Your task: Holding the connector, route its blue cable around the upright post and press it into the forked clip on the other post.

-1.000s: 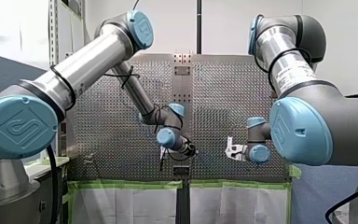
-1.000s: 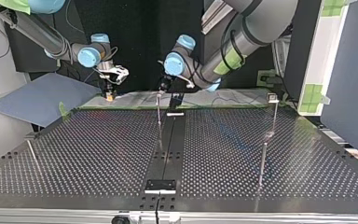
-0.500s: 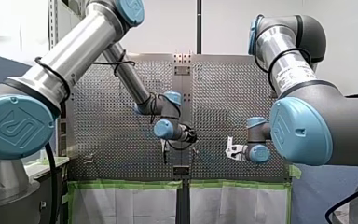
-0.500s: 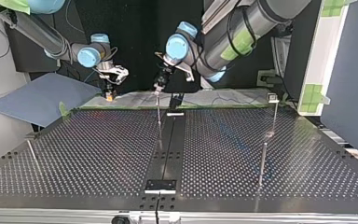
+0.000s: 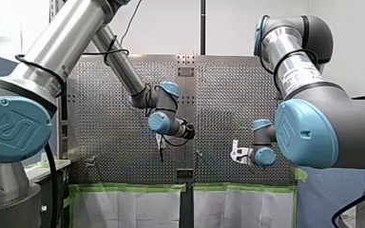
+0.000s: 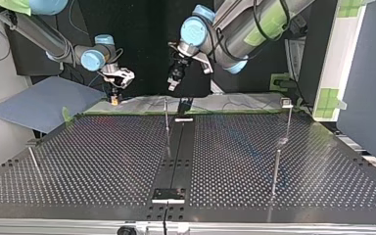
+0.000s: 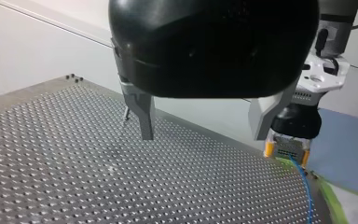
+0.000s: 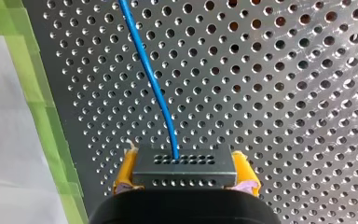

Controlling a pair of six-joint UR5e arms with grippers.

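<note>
Risen in 1 second, my left gripper (image 7: 203, 137) hangs spread; my right gripper (image 8: 185, 175) pinches the rigid connector (image 8: 184, 163), likely safest hold on its limp blue cable (image 8: 151, 77).

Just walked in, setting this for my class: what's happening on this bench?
My right tool holds the connector at the edge of the perforated table, its blue cable trailing across the holes. My left tool hangs open and empty above the table, near the upright post. The cable seems not yet routed around it.

no words read clearly; an embossed logo, perhaps "ur", marks my left arm's blue cap (image 5: 16, 130).
</note>
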